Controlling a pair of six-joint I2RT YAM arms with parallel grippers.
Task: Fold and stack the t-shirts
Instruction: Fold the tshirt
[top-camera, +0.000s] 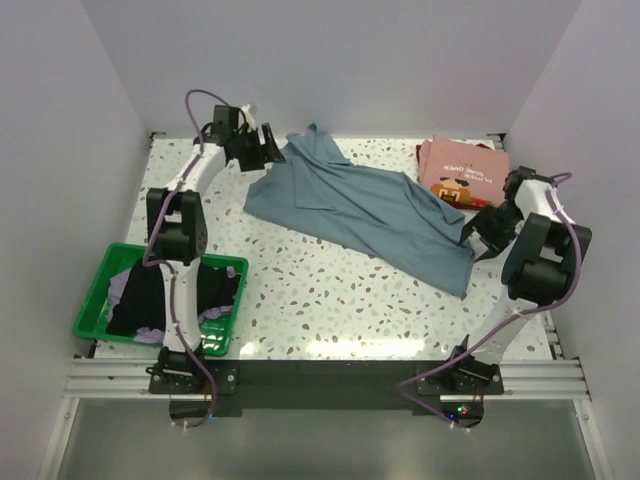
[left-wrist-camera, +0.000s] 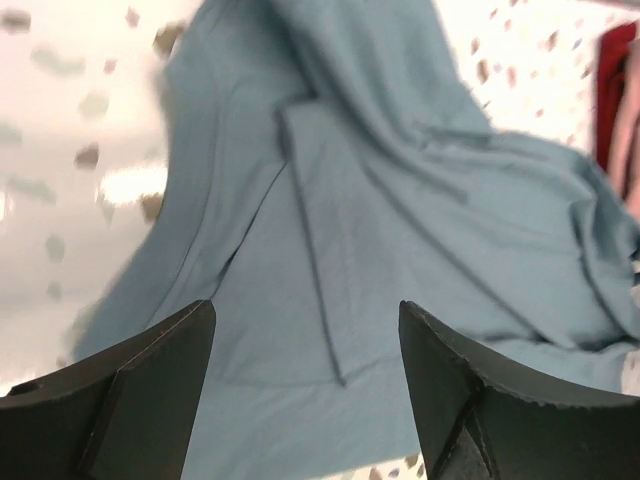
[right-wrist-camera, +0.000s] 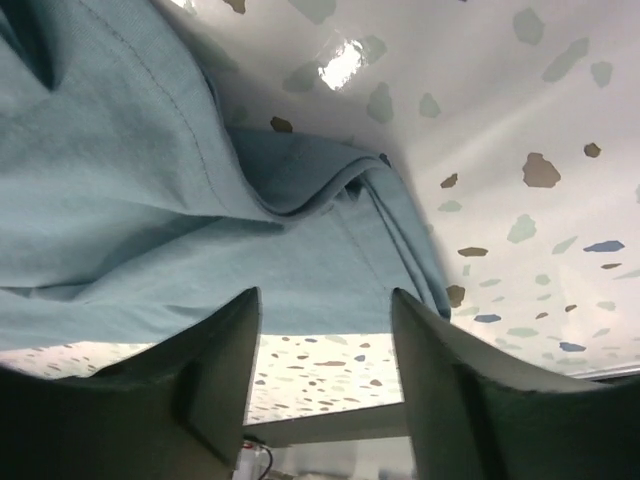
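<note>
Sitting at the lower left, a green basket (top-camera: 92, 300) is seen holding a black t-shirt (top-camera: 135, 295) and a lavender t-shirt (top-camera: 214, 313). At upper left, the left claw (top-camera: 268, 150) is held released over one end of the grey-blue t-shirt (top-camera: 370, 210). Its long axis is laid diagonally across the table (top-camera: 320, 300) towards lower right, where the right claw (top-camera: 470, 238) is likewise spread, nothing gripped. A pink t-shirt (top-camera: 462, 170) is seen at upper right.

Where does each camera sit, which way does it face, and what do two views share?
Top external: above and behind the arms, looking down on table, grey-blue t-shirt, left arm and right arm.
Left wrist: on the left arm, facing the shirt past the open left gripper.
Right wrist: on the right arm, facing the shirt's edge past the open right gripper.
All three share the t-shirt.
</note>
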